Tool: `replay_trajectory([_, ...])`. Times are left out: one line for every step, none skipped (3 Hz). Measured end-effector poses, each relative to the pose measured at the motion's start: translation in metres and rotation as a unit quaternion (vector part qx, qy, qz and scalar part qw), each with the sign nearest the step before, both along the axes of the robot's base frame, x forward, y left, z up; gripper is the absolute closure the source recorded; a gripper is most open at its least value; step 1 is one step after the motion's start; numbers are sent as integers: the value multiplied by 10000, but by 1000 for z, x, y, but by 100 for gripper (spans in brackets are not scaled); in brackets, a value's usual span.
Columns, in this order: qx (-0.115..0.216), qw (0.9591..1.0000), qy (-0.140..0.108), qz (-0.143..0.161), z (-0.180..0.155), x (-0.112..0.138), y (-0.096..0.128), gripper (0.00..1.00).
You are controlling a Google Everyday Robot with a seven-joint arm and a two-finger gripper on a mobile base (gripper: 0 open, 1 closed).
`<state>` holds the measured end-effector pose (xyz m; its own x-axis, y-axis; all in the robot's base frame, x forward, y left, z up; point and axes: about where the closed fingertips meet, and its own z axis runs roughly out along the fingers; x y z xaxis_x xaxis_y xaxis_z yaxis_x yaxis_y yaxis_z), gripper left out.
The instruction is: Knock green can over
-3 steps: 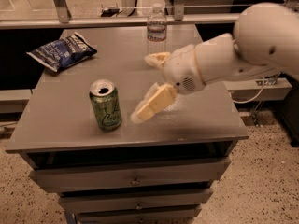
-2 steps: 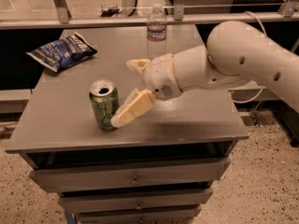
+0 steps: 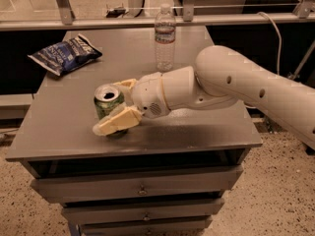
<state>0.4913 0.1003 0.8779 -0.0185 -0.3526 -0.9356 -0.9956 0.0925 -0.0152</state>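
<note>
The green can [image 3: 107, 98] stands upright on the grey table [image 3: 59, 132], left of centre near the front, its silver top with pull-tab showing. My gripper [image 3: 110, 107] reaches in from the right and is open. One cream finger [image 3: 117, 121] lies across the front of the can and the other finger [image 3: 126, 84] sits behind it. The can is between the two fingers, and the front finger touches or nearly touches it. The lower front of the can is hidden by that finger.
A clear plastic water bottle [image 3: 165, 37] stands at the back centre of the table. A blue chip bag [image 3: 65, 55] lies at the back left. The table has drawers below, and a railing runs behind it. My white arm [image 3: 236, 85] spans the right half.
My gripper has moved left across the table, from right of the can to straddling it. The can has stayed upright in the same place.
</note>
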Motion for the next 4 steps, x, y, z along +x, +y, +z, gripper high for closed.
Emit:
replay_trajectory([131, 9999, 88, -65, 5, 0, 0, 57])
replay_trajectory([-13, 9998, 9, -196, 26, 5, -23, 87])
replay_trajectory([-513, 9981, -104, -333, 55, 14, -58, 100])
replay_trajectory([-1642, 9858, -240, -247, 77, 23, -91, 100])
